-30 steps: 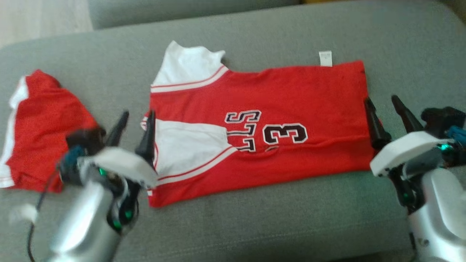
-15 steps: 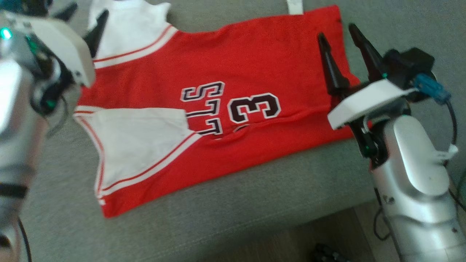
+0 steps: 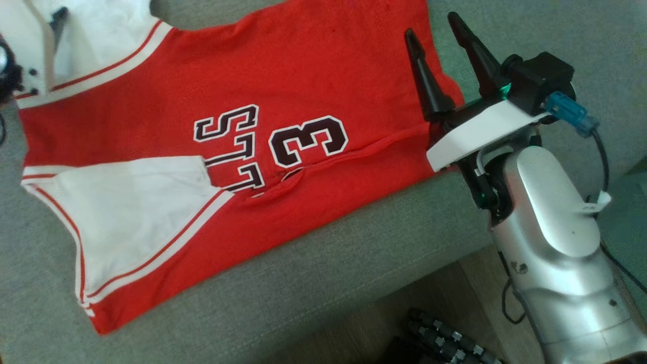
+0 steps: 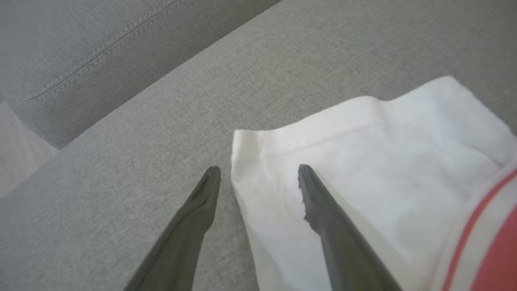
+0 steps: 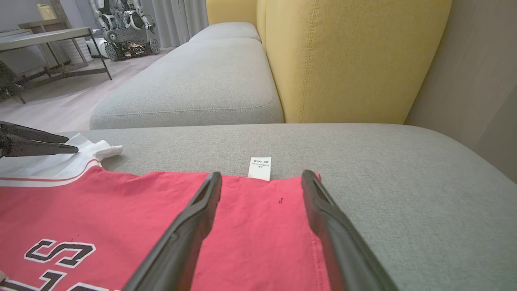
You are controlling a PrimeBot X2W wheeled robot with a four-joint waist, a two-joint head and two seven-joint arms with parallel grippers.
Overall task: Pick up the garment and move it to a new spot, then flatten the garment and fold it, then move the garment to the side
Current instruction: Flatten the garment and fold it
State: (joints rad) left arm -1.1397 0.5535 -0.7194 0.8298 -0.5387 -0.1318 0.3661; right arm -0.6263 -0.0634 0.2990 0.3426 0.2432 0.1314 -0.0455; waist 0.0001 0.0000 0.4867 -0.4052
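The garment [image 3: 313, 76] is a red jersey with white sleeves and a dark "3", lying on the grey sofa seat [image 3: 323, 283] with its near side folded over. My right gripper [image 3: 430, 25] hovers open at its right hem, one finger over the red cloth and one past the edge. In the right wrist view the right gripper [image 5: 261, 176] frames the hem [image 5: 258, 226] just below a white label [image 5: 259, 168]. My left gripper [image 4: 258, 169] is open over the far white sleeve's corner [image 4: 363, 161], one finger above the sleeve and one above bare sofa. Nothing is held.
A yellow backrest [image 5: 351, 60] rises behind the seat, with a second grey seat [image 5: 194, 81] beyond. The sofa's front edge and the floor [image 3: 364, 318] lie near me, with a dark ribbed cable [image 3: 445, 338] on the floor. A table [image 5: 48, 36] stands far off.
The head camera has swung right and down, so the picture has shifted. Against the garment, my left gripper went from the near sleeve to the far sleeve's corner. The right gripper stays open at the hem.
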